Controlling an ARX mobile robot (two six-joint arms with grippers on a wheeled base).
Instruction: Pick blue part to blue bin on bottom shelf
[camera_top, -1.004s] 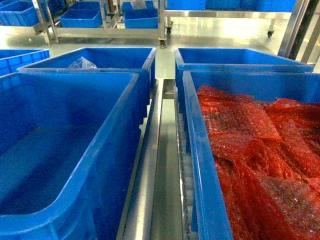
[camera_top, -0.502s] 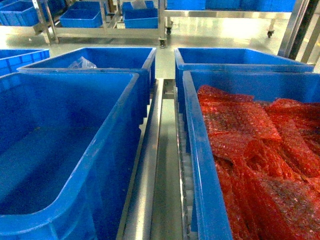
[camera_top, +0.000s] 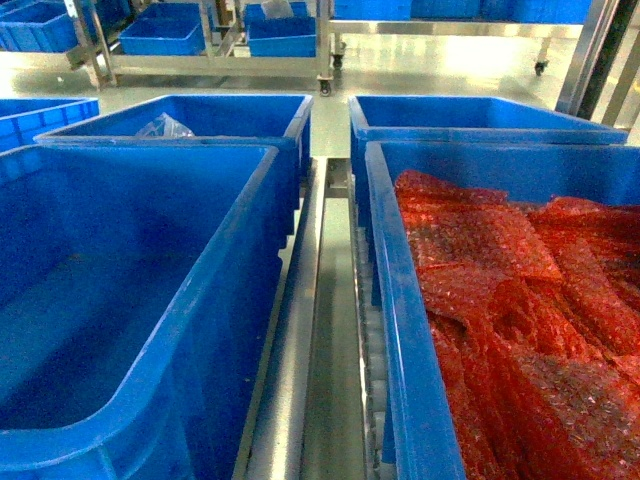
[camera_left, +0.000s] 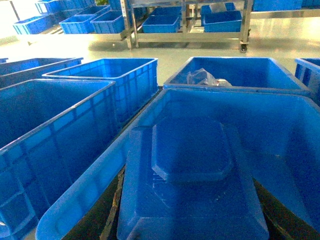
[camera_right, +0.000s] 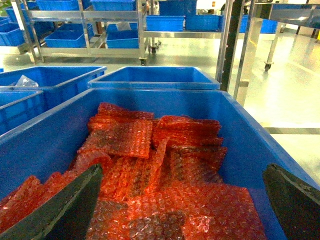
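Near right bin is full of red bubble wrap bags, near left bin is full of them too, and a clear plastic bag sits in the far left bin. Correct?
Not quite. The near left bin holds no red bags; the head view shows its bare blue floor. The rest stands: red bubble wrap bags fill the near right bin, and a clear plastic bag sits in the far left bin.

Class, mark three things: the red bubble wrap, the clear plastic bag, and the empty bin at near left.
red bubble wrap (camera_right: 165, 165), right wrist view, middle of the pile.
clear plastic bag (camera_top: 165, 127), head view, its crumpled top.
empty bin (camera_top: 215, 260), head view, right wall rim.
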